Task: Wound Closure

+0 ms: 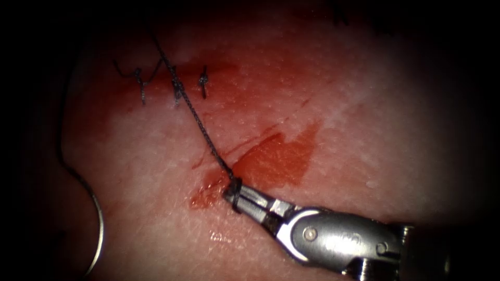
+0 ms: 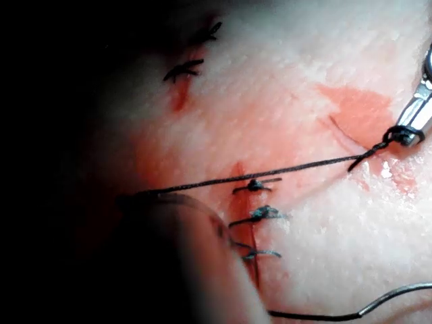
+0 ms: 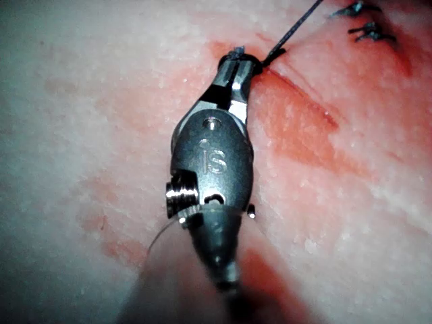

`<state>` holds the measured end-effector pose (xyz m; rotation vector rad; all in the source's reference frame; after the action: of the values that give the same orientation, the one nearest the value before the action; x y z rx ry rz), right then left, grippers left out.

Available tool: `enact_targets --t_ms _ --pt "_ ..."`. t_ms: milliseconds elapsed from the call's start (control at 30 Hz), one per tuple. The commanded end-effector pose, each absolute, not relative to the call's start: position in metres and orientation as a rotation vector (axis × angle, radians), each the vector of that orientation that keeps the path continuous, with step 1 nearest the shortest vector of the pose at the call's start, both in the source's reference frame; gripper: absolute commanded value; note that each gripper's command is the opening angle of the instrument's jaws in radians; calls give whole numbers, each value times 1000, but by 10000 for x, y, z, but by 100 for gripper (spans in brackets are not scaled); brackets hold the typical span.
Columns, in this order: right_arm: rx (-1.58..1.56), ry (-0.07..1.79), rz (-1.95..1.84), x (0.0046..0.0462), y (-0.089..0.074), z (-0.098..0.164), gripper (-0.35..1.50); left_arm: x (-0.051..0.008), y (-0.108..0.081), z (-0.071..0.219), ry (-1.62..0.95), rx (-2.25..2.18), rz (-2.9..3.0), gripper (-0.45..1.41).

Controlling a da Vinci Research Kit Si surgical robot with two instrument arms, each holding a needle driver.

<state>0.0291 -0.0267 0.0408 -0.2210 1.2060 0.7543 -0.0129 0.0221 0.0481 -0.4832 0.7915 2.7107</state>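
My right tool [image 1: 235,195] comes in from the lower right, its jaws shut on the dark thread [image 1: 200,125], which loops around their tips. From there the thread runs taut up and left across the three stitches [image 1: 177,88] on the cut. The curved needle [image 1: 99,229] lies free on the tissue at the far left, held by neither tool and not in the tissue. The right wrist view shows the same jaws [image 3: 236,64] closed with the thread [image 3: 297,23] leaving them. The left wrist view shows the right tool's tips [image 2: 405,135], the taut thread [image 2: 270,172] and the needle [image 2: 398,293].
A patch of red fluid [image 1: 276,158] lies on the tissue [image 1: 338,104] just above the right tool's jaws. More thread [image 1: 61,130] trails from the needle up the left side. Two further stitches sit apart from the three stitches [image 2: 256,214].
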Motion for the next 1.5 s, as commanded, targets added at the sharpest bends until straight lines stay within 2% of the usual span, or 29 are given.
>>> enact_targets --t_ms 33,433,733,933,1167,1500 --pt "-215 1198 749 294 -274 415 -35 -134 224 486 795 -486 2709 -45" --pt "-228 1189 727 293 -275 423 -35 -115 268 480 856 -451 2671 -45" --pt "-223 1193 712 300 -275 427 -35 -79 289 469 918 -399 2635 -45" --pt "-199 1160 663 286 -300 440 -35 -61 297 475 939 -370 2636 -45" --pt "-184 1164 660 264 -315 439 -35 -59 290 484 965 -362 2634 -45" --pt "-170 1169 669 269 -320 431 -35 -63 284 488 980 -355 2626 -45"
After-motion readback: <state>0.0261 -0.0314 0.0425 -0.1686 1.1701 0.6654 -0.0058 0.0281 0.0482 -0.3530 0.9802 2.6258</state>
